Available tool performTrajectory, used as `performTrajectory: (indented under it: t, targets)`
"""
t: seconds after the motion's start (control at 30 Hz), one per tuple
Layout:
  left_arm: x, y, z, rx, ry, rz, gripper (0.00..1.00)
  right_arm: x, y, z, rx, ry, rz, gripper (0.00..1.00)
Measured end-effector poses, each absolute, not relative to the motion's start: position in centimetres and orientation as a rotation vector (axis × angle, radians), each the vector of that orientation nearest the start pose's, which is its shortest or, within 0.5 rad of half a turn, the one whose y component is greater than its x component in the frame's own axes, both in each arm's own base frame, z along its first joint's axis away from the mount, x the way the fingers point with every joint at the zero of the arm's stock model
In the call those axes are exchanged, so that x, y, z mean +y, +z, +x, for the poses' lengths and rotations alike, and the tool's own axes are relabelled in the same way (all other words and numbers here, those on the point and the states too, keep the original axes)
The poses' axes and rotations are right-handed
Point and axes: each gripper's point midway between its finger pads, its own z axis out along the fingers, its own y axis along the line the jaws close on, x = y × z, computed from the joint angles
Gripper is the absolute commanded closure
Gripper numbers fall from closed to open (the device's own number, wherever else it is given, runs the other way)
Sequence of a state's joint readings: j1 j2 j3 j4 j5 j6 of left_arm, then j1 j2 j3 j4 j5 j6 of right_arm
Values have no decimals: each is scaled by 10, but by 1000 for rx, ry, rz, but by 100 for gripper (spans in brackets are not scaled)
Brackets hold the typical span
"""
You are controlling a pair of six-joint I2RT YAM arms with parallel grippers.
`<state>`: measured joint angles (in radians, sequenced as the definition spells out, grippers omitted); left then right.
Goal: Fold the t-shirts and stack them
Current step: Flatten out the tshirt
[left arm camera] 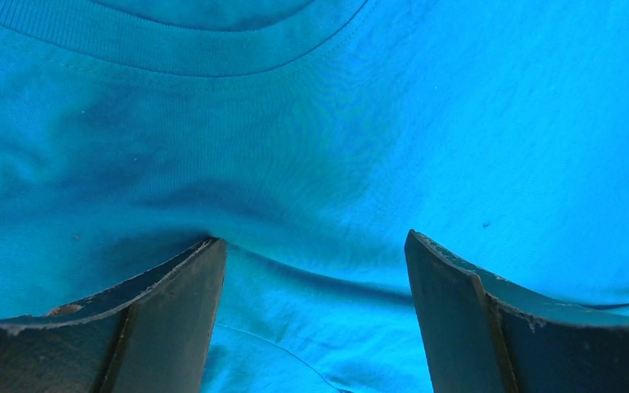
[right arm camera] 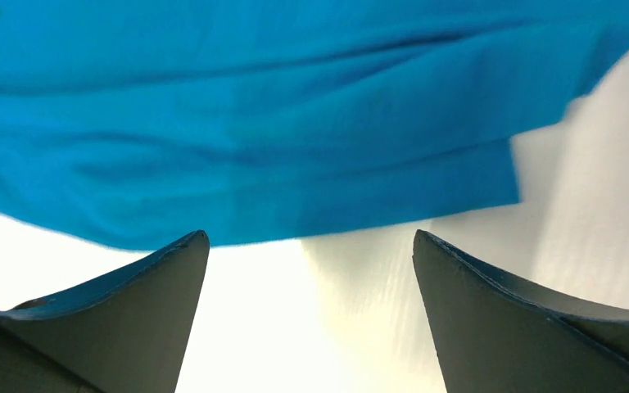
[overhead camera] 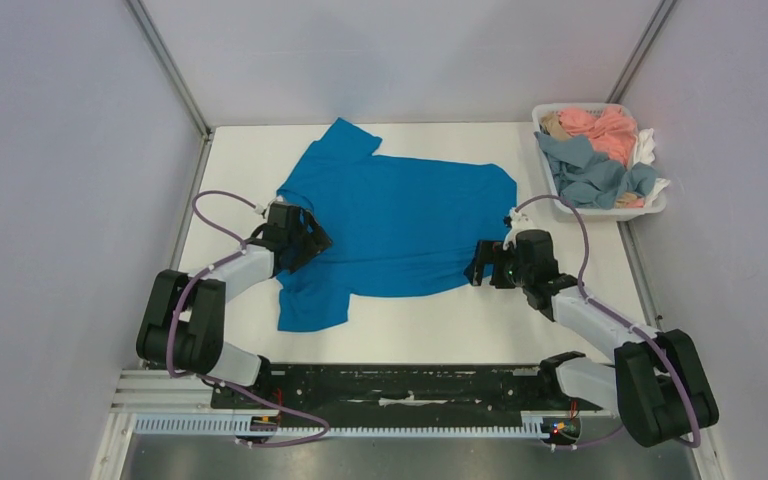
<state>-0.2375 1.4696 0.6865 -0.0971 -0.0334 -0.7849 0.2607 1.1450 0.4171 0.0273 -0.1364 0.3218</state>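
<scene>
A blue t-shirt (overhead camera: 400,215) lies spread flat on the white table, its neck toward the left and its hem toward the right. My left gripper (overhead camera: 312,240) is open over the collar end of the shirt; the left wrist view shows the neckband (left arm camera: 205,49) ahead and blue cloth (left arm camera: 311,311) between the fingers. My right gripper (overhead camera: 477,268) is open just off the shirt's near right hem corner. In the right wrist view the shirt's near side edge lies ahead of the fingertips, with bare table (right arm camera: 311,327) between them.
A white basket (overhead camera: 660,205) at the back right holds several crumpled garments, among them a pink one (overhead camera: 605,130) and a grey-blue one (overhead camera: 590,175). Grey walls enclose the table on the left, back and right. Bare table (overhead camera: 420,325) lies in front of the shirt.
</scene>
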Motion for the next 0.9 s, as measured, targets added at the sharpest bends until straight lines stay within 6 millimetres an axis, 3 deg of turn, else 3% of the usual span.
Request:
performTrajectory:
  t: [0.2,0.63,0.9]
  targets:
    - [-105,34,331,2398,-410,-687,14,133,38,258,2348,535,-112,2]
    - [-106,34,330,2398,-413,-685,14,140,30,262,2375,531,-148,2]
    - [-106,34,330,2398,-413,-685,14,150,45,265,2331,575,-178,2]
